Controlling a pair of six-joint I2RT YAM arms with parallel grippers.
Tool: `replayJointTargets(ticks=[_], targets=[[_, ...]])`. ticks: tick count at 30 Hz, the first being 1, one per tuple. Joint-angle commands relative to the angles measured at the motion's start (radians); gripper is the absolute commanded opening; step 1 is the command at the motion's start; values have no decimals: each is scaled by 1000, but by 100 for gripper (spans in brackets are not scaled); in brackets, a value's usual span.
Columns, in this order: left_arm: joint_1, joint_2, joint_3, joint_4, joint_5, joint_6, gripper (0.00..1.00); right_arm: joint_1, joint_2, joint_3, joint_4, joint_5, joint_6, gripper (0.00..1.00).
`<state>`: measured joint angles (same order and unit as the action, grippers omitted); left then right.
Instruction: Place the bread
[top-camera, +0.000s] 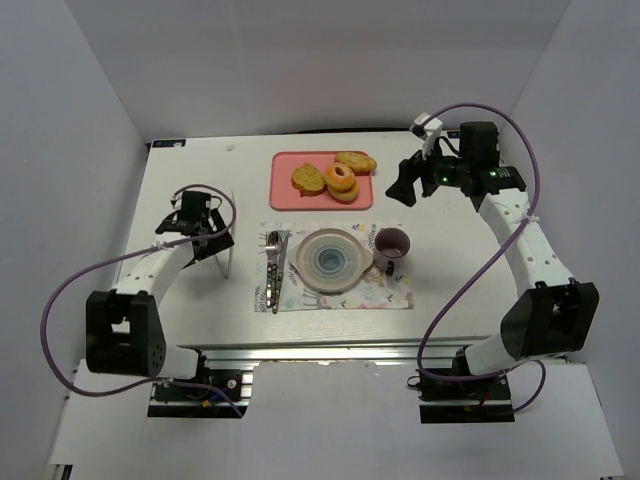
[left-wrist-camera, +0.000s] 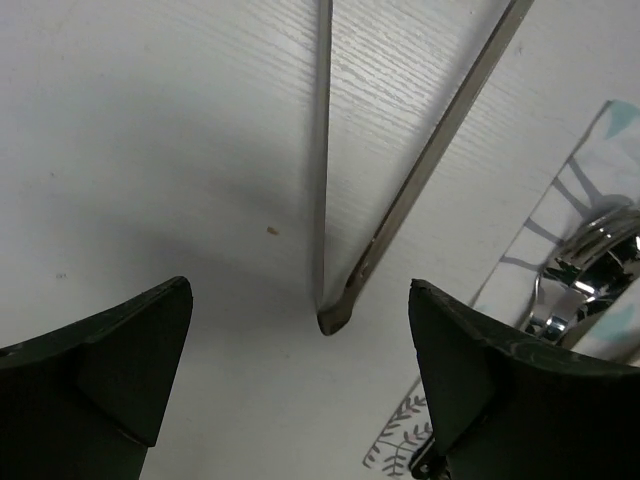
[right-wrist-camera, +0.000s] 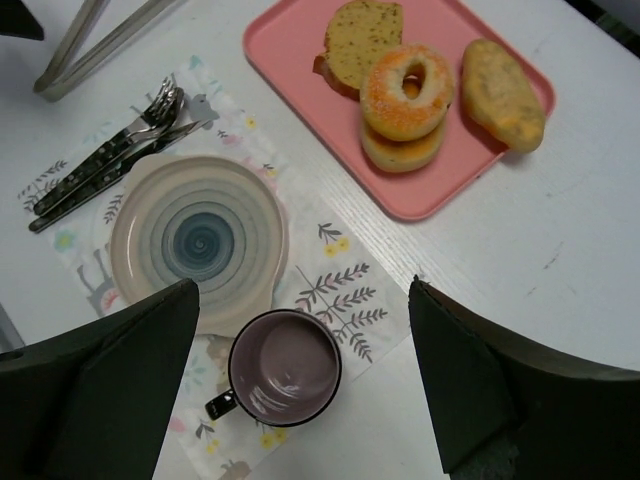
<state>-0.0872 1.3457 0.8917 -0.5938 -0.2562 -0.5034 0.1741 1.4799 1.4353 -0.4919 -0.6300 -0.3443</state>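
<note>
While the bread (right-wrist-camera: 362, 35) lies on the pink tray (right-wrist-camera: 290, 50) at the far side of the counter (top-camera: 190, 160), no step of the placing has been carried out yet. It sits at the tray's left end, its right edge tucked against the doughnut (right-wrist-camera: 408, 88), with the bun (right-wrist-camera: 503, 92) beyond that.

Both pairs of jaws stand wide apart and empty. The right jaws hang above the counter just right of the tray. From the wrist view they look down over the mug (right-wrist-camera: 285, 367), the plate (right-wrist-camera: 198, 240) and the tray together. The left jaws hover low at the left of the counter, spread either side of the joined end of a pair of metal tongs (left-wrist-camera: 430, 160), and I can see no contact with them.

This looks like the approach before any pick-up. The task names no spot, but the bare plate on the placemat (right-wrist-camera: 335, 290) seems the likely one.

Which arm goes next is unclear. If the right arm (top-camera: 520, 230) does, it must travel left across the tray and come down over the slice without knocking the doughnut. Because the slice lies flat, the jaws would have to straddle its free edges and close low. If the tongs are meant as the tool, the left jaws first need to drop and close on them.
</note>
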Motion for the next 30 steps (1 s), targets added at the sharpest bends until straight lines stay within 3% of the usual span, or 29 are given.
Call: replayJointTargets(ticks=[1, 10, 19, 30], targets=[[0, 61, 78, -26, -45, 78, 98, -42, -30, -32, 32, -94, 36, 89], [1, 234, 165, 21, 3, 204, 98, -82, -43, -96, 65, -105, 67, 89], [-6, 282, 184, 123, 135, 255, 96, -84, -7, -78, 65, -120, 83, 89], [-5, 411, 174, 199, 115, 261, 90, -94, -21, -99, 59, -122, 82, 89]])
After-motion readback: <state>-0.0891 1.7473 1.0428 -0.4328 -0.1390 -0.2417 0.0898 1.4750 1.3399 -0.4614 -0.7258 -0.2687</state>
